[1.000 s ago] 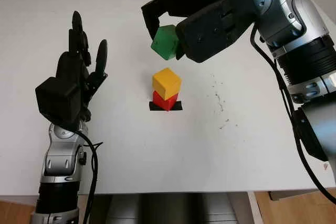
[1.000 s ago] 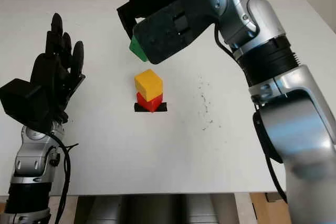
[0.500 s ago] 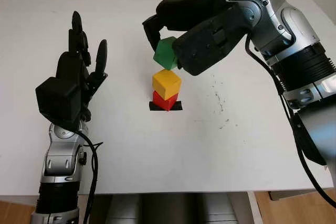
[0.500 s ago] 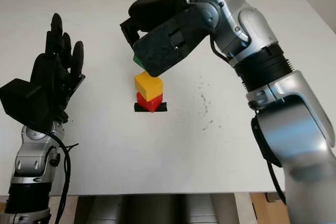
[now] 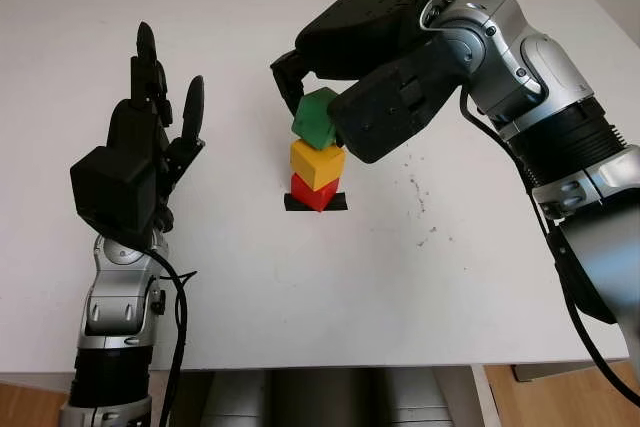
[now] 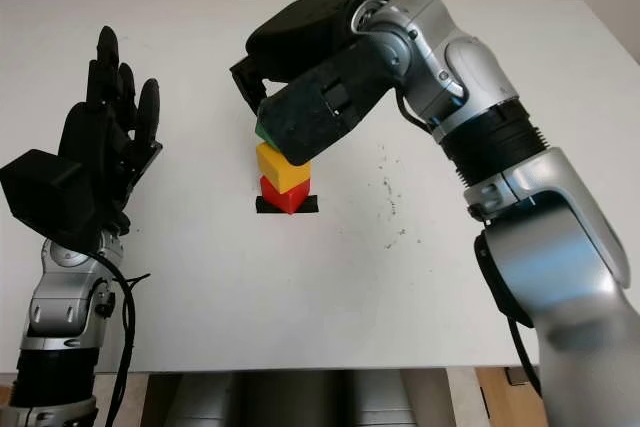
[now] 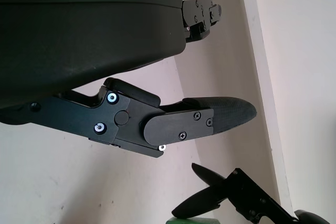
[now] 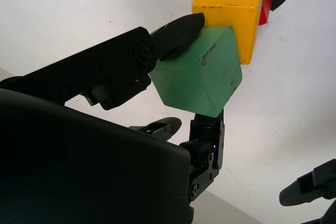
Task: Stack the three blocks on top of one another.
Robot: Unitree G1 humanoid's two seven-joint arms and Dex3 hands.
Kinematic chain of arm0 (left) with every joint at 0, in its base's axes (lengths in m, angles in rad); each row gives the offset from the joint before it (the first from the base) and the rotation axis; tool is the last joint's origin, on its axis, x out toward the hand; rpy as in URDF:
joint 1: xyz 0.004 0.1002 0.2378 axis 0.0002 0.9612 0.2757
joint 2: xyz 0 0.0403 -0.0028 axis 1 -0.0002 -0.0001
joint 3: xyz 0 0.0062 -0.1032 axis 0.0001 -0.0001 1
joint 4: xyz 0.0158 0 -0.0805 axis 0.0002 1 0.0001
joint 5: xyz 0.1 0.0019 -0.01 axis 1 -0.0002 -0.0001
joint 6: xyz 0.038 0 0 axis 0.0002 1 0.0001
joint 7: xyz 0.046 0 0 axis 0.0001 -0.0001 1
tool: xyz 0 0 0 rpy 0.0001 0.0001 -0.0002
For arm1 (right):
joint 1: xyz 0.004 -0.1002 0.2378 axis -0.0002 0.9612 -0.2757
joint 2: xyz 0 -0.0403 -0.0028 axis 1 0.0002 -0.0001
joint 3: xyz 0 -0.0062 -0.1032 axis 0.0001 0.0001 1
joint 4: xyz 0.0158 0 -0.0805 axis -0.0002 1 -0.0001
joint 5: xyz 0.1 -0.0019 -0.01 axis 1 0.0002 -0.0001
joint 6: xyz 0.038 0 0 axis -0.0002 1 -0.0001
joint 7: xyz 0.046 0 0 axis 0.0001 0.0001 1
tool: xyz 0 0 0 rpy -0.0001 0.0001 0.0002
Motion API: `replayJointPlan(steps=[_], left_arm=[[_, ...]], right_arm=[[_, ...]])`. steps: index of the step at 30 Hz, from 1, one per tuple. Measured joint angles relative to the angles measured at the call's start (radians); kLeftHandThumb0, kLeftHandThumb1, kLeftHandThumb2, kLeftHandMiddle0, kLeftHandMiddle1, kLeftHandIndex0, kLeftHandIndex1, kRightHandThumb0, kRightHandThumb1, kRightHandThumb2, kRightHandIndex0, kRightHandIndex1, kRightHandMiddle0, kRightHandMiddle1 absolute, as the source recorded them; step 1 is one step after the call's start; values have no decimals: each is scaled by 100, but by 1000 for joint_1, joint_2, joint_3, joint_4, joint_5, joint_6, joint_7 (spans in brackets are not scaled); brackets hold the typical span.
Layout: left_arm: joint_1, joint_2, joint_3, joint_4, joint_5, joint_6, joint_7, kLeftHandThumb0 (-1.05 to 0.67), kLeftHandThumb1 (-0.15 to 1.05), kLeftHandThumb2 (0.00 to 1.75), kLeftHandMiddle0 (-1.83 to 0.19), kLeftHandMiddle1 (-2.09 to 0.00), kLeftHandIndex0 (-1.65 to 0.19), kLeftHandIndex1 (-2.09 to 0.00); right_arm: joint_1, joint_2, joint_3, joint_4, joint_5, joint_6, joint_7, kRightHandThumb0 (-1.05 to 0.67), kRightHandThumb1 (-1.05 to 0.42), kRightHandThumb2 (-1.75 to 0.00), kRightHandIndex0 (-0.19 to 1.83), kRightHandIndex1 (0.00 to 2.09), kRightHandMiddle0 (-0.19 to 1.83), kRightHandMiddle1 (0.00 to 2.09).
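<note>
A red block [image 5: 312,190] sits on a black tape mark [image 5: 316,202] at the table's middle, with a yellow block [image 5: 317,163] stacked on it. My right hand [image 5: 322,117] is shut on a green block [image 5: 316,119], tilted and held right at the yellow block's top. In the right wrist view the green block [image 8: 202,74] is pinched between black fingers [image 8: 176,32] beside the yellow block [image 8: 233,11]. My left hand [image 5: 150,137] is open, raised above the table's left side, well apart from the stack.
The white table [image 5: 330,287] spreads around the stack. Small dark specks [image 5: 418,192] lie to the right of the stack. The table's front edge [image 5: 350,365] runs along the bottom.
My right hand has come down and toward me with the green block, from high above the stack to the yellow block's top. The left hand has stayed still.
</note>
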Motion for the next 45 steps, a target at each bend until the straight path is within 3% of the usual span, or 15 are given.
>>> replayJointPlan(steps=[23,37,40,42,45], left_arm=[[0,0,-5,0,29,18,6,-72,105,56,14,-6,14,-6],[0,-6,-13,-1,48,30,21,-73,105,55,12,-6,12,-6],[0,-6,-13,-1,48,30,21,-72,105,55,12,-5,13,-6],[0,-6,-13,-1,48,32,21,-72,105,56,12,-5,13,-5],[0,-6,-14,-1,49,36,21,-73,105,55,11,-6,12,-6]], right_arm=[[0,0,-7,10,45,-9,54,-37,-91,-5,55,8,41,148],[0,0,-8,10,44,-1,59,-40,-91,-5,42,2,38,144],[0,0,-10,10,43,14,64,-51,-88,-5,31,1,27,123],[0,0,-9,10,40,15,68,-55,-86,-5,25,3,24,89],[0,0,-9,10,40,15,76,-59,-85,-5,20,4,27,57]])
